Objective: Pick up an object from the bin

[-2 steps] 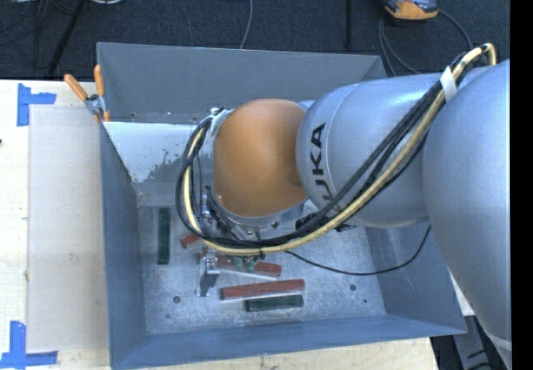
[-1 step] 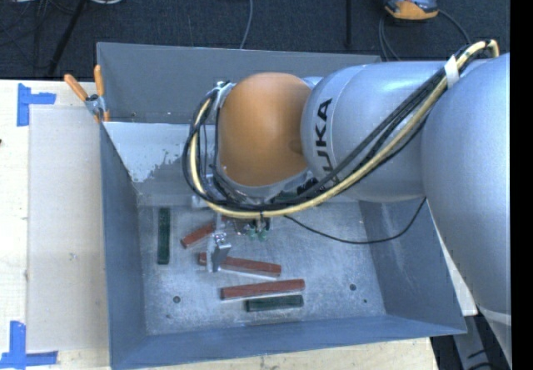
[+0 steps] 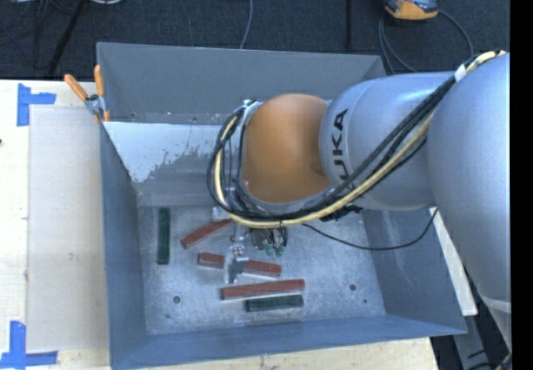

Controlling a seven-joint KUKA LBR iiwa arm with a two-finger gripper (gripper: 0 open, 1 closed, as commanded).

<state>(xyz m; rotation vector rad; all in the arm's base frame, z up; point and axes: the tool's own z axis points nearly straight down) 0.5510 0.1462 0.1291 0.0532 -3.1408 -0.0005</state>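
Pre-grasp step, I judge: the end effector (image 3: pixel 240 258), spread or pressed together I cannot tell, hangs just beside a short reddish-brown flat bar (image 3: pixel 211 259), next needing centring.

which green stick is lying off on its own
The dark green stick by the bin's left wall, pointing front to back; the other green stick lies crosswise beside the long brown stick.

"The bin (image 3: pixel 250 85) is bare grey metal, matt, its floor scuffed and speckled white."

"And the bars?"

"Brown bars (image 3: pixel 262 287) and green bars (image 3: pixel 163 235) both look dull and smooth. Wood or plastic, I can't tell."

"The arm (image 3: pixel 391 135)?"

"A smooth silver-grey shell with a soft sheen. The orange cover (image 3: pixel 279 147) is matt, and the cables (image 3: pixel 218 168) are smooth-sheathed."
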